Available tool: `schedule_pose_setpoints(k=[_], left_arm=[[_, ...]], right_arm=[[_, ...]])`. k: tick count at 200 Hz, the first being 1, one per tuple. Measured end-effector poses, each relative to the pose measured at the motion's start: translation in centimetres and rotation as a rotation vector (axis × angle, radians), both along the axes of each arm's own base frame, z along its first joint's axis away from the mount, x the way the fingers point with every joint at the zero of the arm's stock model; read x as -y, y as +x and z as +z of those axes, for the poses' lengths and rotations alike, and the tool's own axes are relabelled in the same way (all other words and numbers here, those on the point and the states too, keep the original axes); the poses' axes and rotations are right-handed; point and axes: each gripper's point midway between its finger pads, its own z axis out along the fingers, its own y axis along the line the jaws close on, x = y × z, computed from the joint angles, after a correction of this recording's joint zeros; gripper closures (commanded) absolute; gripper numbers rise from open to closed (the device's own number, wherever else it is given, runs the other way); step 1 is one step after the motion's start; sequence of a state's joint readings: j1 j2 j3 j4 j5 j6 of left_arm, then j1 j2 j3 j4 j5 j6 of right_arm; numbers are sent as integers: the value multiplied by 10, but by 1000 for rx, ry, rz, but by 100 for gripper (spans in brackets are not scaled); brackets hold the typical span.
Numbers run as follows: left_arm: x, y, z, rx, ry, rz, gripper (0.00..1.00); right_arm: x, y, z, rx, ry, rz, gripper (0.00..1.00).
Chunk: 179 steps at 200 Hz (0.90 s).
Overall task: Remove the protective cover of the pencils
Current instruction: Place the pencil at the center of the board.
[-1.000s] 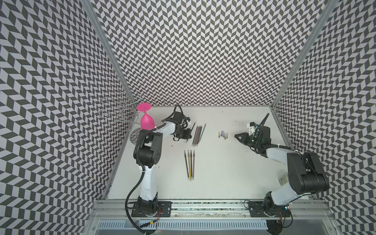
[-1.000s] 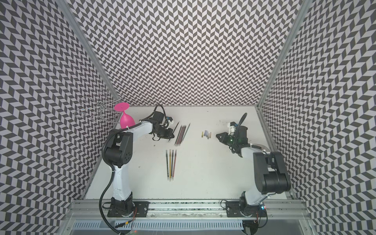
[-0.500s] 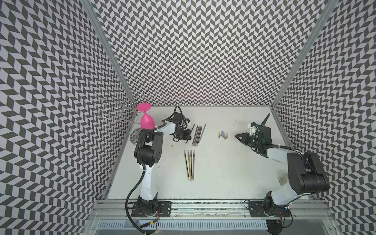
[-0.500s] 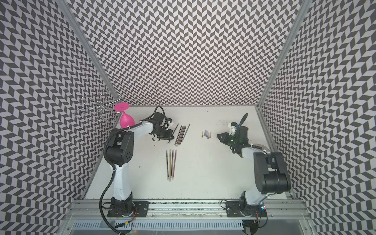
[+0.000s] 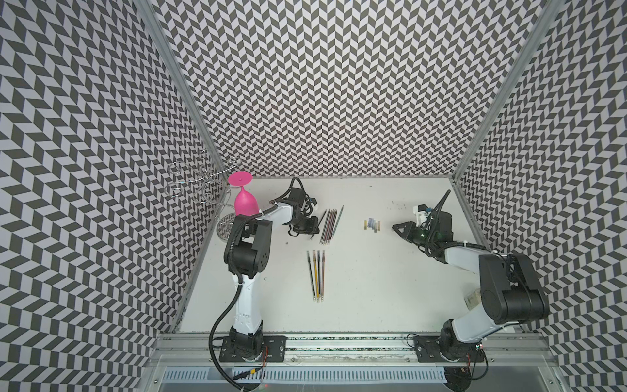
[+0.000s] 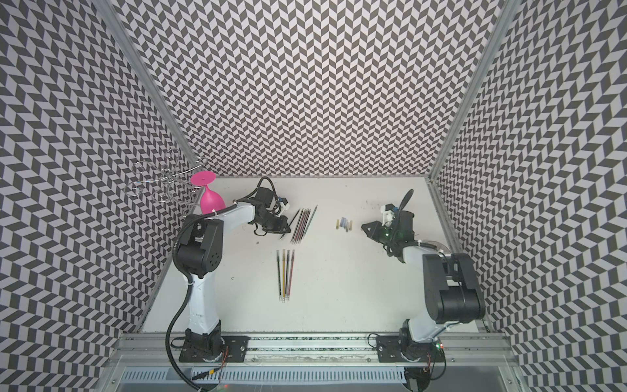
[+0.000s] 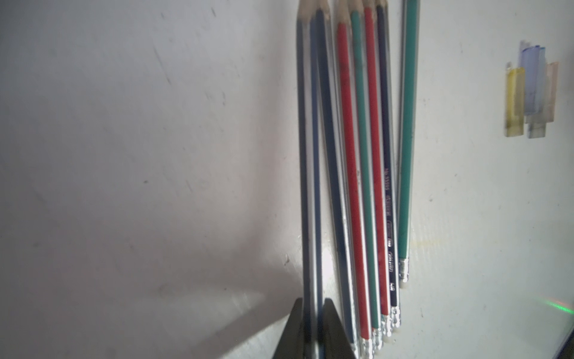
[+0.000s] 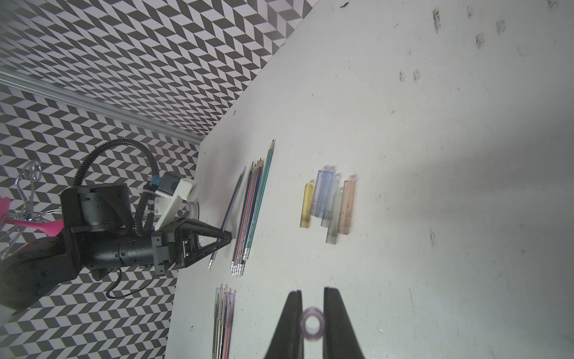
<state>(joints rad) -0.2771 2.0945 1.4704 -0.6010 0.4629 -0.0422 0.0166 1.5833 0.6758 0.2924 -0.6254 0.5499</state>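
Several bare pencils (image 5: 328, 225) (image 6: 300, 225) (image 7: 366, 174) (image 8: 250, 217) lie side by side at the back middle of the table. Just left of them, my left gripper (image 5: 315, 228) (image 6: 287, 228) (image 7: 312, 303) is low at the table, shut on a grey-blue pencil (image 7: 307, 155) (image 8: 231, 205) near its eraser end. Nearer the front lie several pencils with covers on their tips (image 5: 316, 275) (image 6: 285, 275) (image 8: 223, 320). My right gripper (image 5: 395, 226) (image 6: 363, 226) (image 8: 312, 292) is shut on a purple translucent cover (image 8: 313, 324), seen end-on. Several removed covers (image 5: 371, 224) (image 6: 343, 224) (image 7: 528, 93) (image 8: 329, 205) lie between the arms.
An upturned pink glass (image 5: 245, 200) (image 6: 211, 200) hangs on a wire rack (image 5: 200, 180) in the back left corner, close behind my left arm. The rack's round base (image 5: 225, 227) sits at the left wall. Patterned walls enclose three sides.
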Motion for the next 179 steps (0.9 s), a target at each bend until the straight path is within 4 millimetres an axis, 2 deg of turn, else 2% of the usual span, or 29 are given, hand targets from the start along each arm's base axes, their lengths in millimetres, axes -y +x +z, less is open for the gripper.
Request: schedule_pose_setpoints(k=[80,118,138,179], left_arm=[[5,-3,1,-2,-5,-15,87],[12,-3,7,14,-19,-32,88],[22,-3,29,66,-59,-54,88],[35,1,97,235,-158,-81,89]], right_arm=[[1,-1,-2,-5,-3,-2,90],[0,1,-14,-46,-25,-2,90],[-2,3,-28,-86,-39,6,89],[-10,6,-49,-157,-54,32,85]])
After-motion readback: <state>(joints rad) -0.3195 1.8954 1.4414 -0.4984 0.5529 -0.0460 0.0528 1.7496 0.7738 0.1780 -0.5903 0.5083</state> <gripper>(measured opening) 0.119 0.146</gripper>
